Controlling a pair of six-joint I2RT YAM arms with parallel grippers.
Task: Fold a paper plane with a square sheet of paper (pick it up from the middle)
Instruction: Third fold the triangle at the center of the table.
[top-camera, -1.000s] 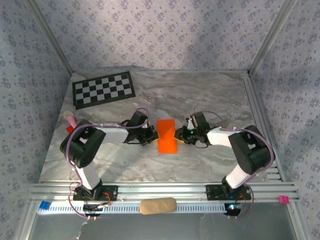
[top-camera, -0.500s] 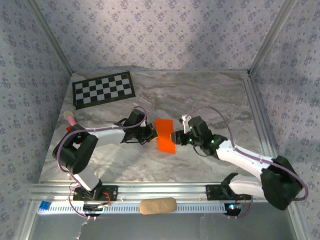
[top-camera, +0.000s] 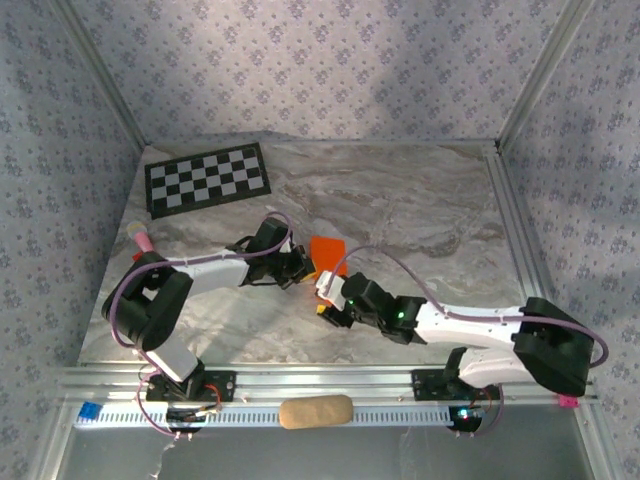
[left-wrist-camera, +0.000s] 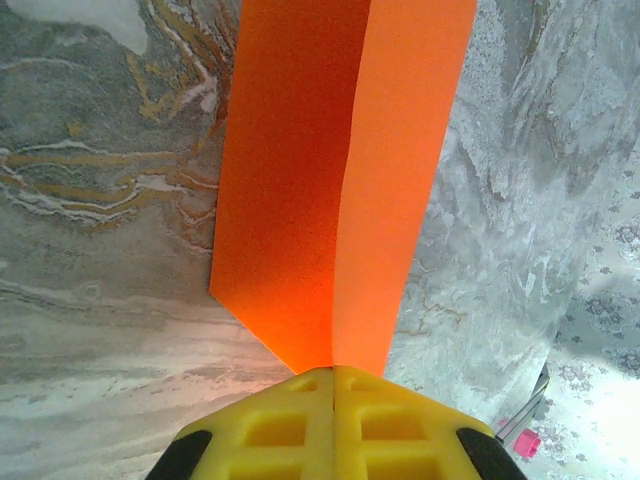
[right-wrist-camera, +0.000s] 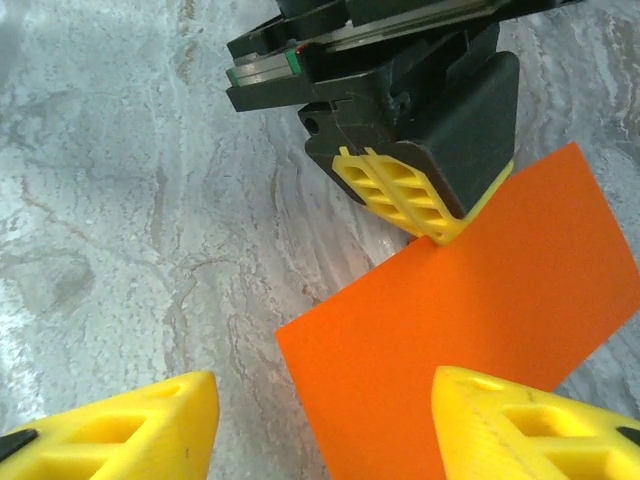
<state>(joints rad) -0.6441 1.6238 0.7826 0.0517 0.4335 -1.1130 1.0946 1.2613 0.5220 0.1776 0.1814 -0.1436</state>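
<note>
Over marble (left-wrist-camera: 100, 330), left jaws pinch creased orange paper (left-wrist-camera: 330, 180).

From above, the right gripper (top-camera: 332, 300) covers the near part of the paper (top-camera: 328, 252). In the left wrist view the paper runs off the top edge, its near end hidden between the pads of the left gripper (left-wrist-camera: 333, 378). The right wrist view's bottom edge cuts the paper and both fingers.

2 black-white arms (top-camera: 215, 268), yellow ribbed fingertips (left-wrist-camera: 270, 432)
</note>
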